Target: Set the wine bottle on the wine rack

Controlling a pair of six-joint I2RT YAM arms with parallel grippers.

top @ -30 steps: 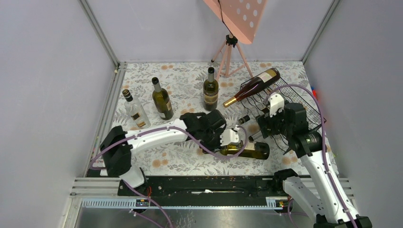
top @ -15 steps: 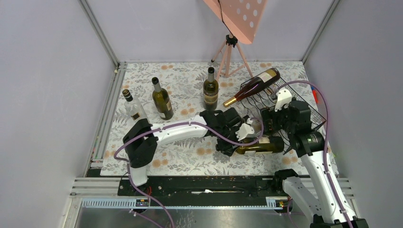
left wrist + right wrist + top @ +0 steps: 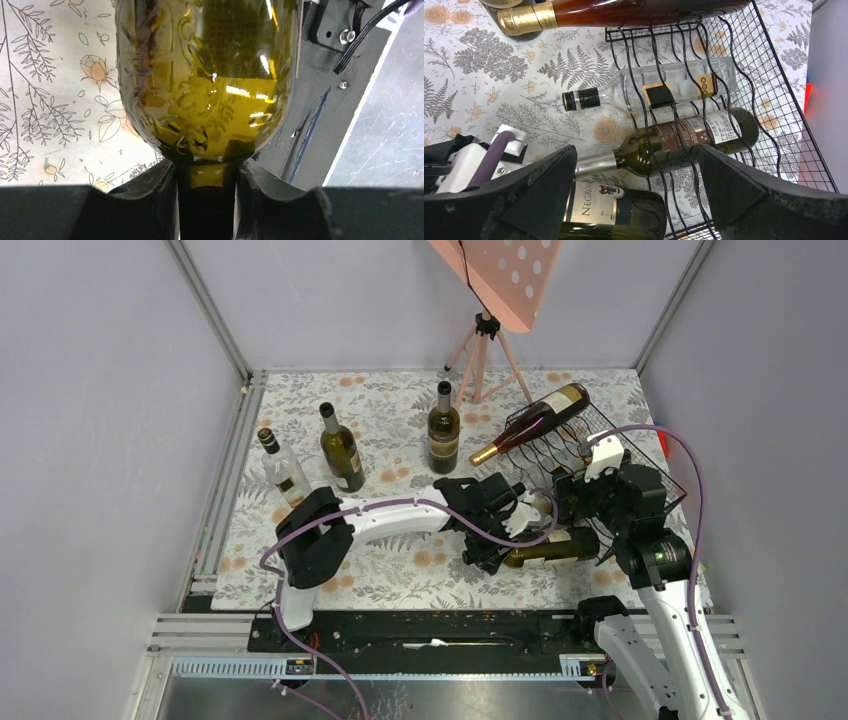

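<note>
Midway: left fingers (image 3: pixel 150 200) clenched on bottle (image 3: pixel 210 75) neck; rack (image 3: pixel 769 85) just beyond them, bottle not yet cradled; right fingers (image 3: pixel 744 195) spread, empty.

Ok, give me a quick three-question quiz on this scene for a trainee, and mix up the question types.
1. True or false: the left hand is shut on the neck of the green wine bottle.
2. Multiple choice: how many bottles stand upright on the table, outside the wine rack? A: two. B: three. C: five.
3. Fill in: the jaws of the right hand are ___.

Key
1. True.
2. B: the clear bottle, the middle dark bottle and the far dark bottle.
3. Open.
</note>
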